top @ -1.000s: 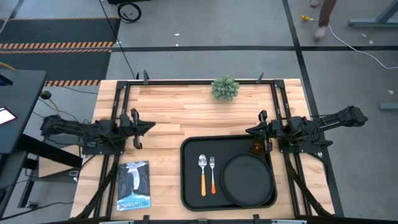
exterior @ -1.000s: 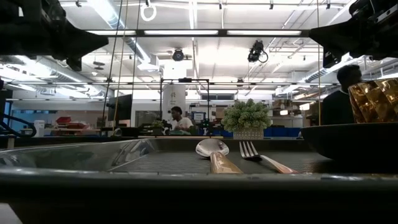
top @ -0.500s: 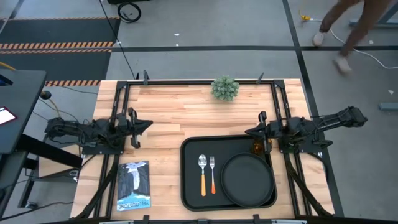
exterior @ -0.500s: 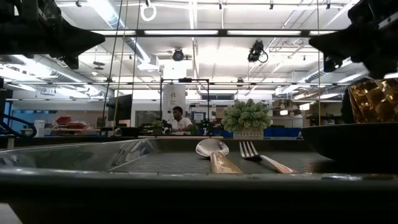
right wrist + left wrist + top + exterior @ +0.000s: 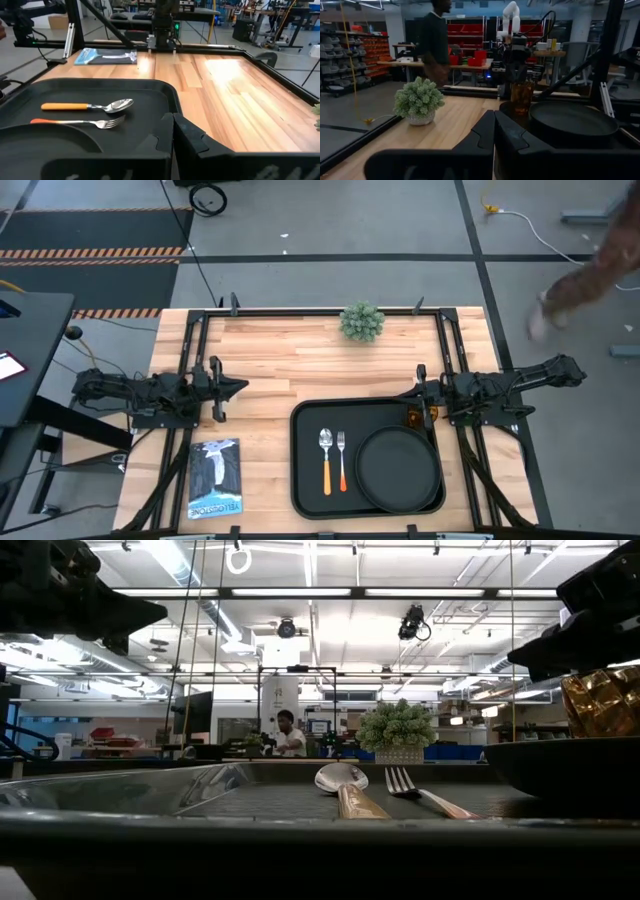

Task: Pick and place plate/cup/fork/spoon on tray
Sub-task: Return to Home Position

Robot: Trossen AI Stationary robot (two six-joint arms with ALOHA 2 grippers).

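The right gripper (image 5: 418, 395) was still over the tray's (image 5: 305, 480) far right corner, and over the last second it sank lower. In its wrist view the two dark fingers (image 5: 165, 145) sat pressed together with nothing between them. So the amber cup (image 5: 413, 418) was let go and stood on its own in that corner of the tray, just behind the plate (image 5: 400, 470). From table height the cup (image 5: 603, 700) showed upright beside the plate's rim.

The left gripper (image 5: 232, 387) had eased back, hanging above the bare wood well left of the tray, its fingers (image 5: 490, 145) also together and empty.

On the tray, the spoon (image 5: 326, 460) and the fork (image 5: 342, 460) lay side by side on the left half, handles toward the near edge, with the round plate filling the right half. That made all four pieces aboard. Judging by this layout, the job looked finished, and both arms seemed to be heading for rest.

Off to the side, a potted plant (image 5: 361, 321) sat at the far edge and a booklet (image 5: 215, 478) lay left of the tray. A person (image 5: 590, 265) was walking past beyond the table.
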